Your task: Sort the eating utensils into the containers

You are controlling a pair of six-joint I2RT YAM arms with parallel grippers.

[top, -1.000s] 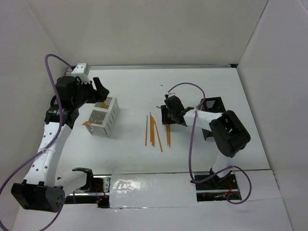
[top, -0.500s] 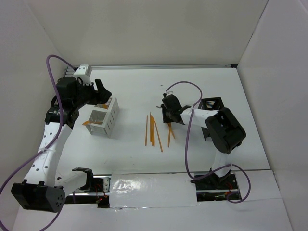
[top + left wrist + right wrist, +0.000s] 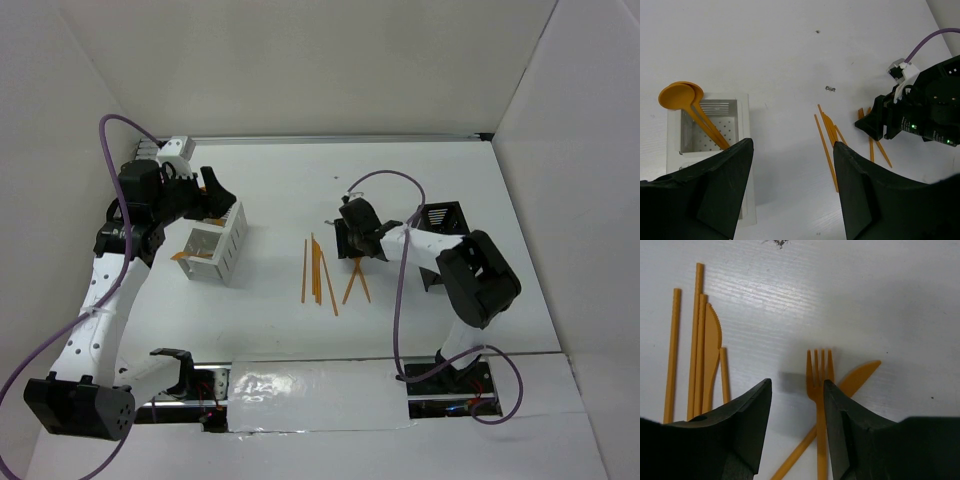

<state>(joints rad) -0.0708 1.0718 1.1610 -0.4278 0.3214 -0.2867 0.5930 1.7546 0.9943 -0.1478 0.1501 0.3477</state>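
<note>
A robotics lab test cell: plain white panel walls (image 3: 300, 70) box in a white table (image 3: 280, 190) from 9 through 12 to 3 o'clock, with a left arm (image 3: 100, 300) and right arm (image 3: 478, 280) trailing purple cables (image 3: 397, 300) bolted at 6 o'clock.

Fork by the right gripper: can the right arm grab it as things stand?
Probably yes: the right gripper is open over the fork, nothing covering it. The knife crossing its handle might get pinched too.

Far table (image 3: 300, 180): bare, lots of room.
Middle: sticks (image 3: 315, 268) lie flat in a row.
Right gripper (image 3: 796, 390): fingers apart over the fork; fork (image 3: 818, 385) and knife (image 3: 860, 374) crossed by one finger.
White caddy (image 3: 746, 120): two spoons (image 3: 677, 96) poke out its far end.
</note>
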